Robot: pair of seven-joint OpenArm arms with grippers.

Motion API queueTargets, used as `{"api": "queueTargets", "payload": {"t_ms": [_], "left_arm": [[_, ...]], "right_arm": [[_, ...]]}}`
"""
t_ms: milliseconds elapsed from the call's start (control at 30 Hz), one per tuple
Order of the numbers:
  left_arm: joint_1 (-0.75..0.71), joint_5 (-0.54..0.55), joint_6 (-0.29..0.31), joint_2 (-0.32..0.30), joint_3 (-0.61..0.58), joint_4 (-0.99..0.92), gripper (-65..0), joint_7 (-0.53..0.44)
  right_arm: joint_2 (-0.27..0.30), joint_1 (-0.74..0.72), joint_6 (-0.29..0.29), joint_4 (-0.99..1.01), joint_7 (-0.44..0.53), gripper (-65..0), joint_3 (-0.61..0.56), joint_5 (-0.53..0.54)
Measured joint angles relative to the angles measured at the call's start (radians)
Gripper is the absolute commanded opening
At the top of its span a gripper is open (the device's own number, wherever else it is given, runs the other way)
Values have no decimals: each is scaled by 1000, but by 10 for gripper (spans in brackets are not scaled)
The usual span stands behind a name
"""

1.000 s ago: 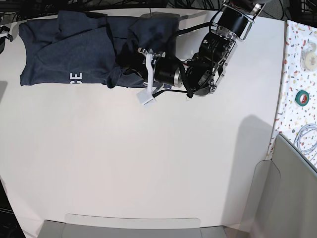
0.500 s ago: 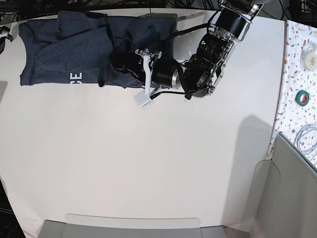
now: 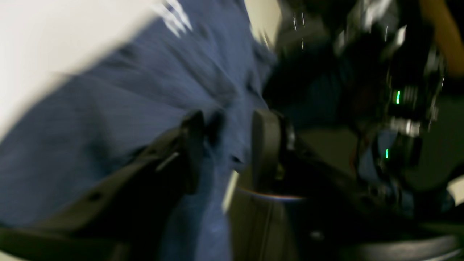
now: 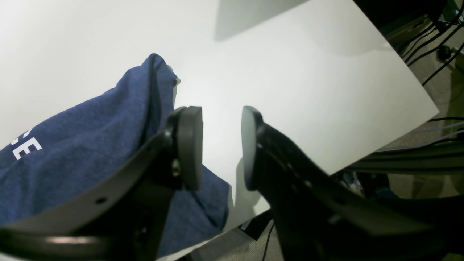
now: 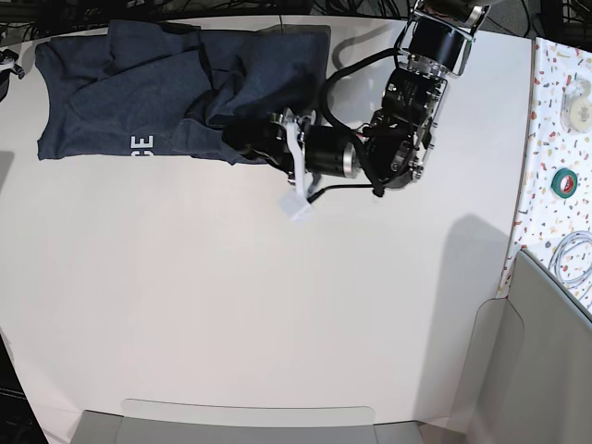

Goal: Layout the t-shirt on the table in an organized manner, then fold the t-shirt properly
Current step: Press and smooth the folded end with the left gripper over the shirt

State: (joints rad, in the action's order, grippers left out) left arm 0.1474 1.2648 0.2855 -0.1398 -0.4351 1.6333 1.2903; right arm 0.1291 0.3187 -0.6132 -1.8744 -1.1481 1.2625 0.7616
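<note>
The dark navy t-shirt lies bunched and partly folded at the far left of the white table, with white letters near its front edge. My left gripper reaches high over the shirt's front right corner. In the blurred left wrist view its fingers stand apart, and blue cloth shows in and behind the gap of the gripper. My right gripper hangs open and empty over the table's corner, beside the shirt's lettered end.
A speckled surface borders the table on the right, carrying a green tape roll, a white roll and a coiled cable. Grey bins sit at the front and front right. Cables hang off the table edge.
My left gripper, shut on a raised fold of shirt a second ago, has opened. The fold has dropped flatter, and the arm has shifted right and toward the front.
</note>
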Motion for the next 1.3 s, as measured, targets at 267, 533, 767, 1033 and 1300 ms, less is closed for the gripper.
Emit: {"api": "queueTargets", "payload": {"t_ms": [267,533,767,1033,1300], "left_arm": [[-15,-8,-2,-115,57,0,-650,-30],[-44,-154,-4,-117,-32,0,-650,-72],[-39,-244,-5,-23,-90,0,-650,-70],[19,-303,-5,66,-167,-5,-649,-69],[32,-339,-5,142,-180,-126,-649,-61]], "right_arm": [[0,0,0,0,0,-467,0,0],[0,-17,0,0,0,-468,-3,1],[0,-11,0,0,0,-468,-4,0],[0,-11,0,0,0,-468,-4,-1],[-3,-11,0,0,0,-468,-5,0]]}}
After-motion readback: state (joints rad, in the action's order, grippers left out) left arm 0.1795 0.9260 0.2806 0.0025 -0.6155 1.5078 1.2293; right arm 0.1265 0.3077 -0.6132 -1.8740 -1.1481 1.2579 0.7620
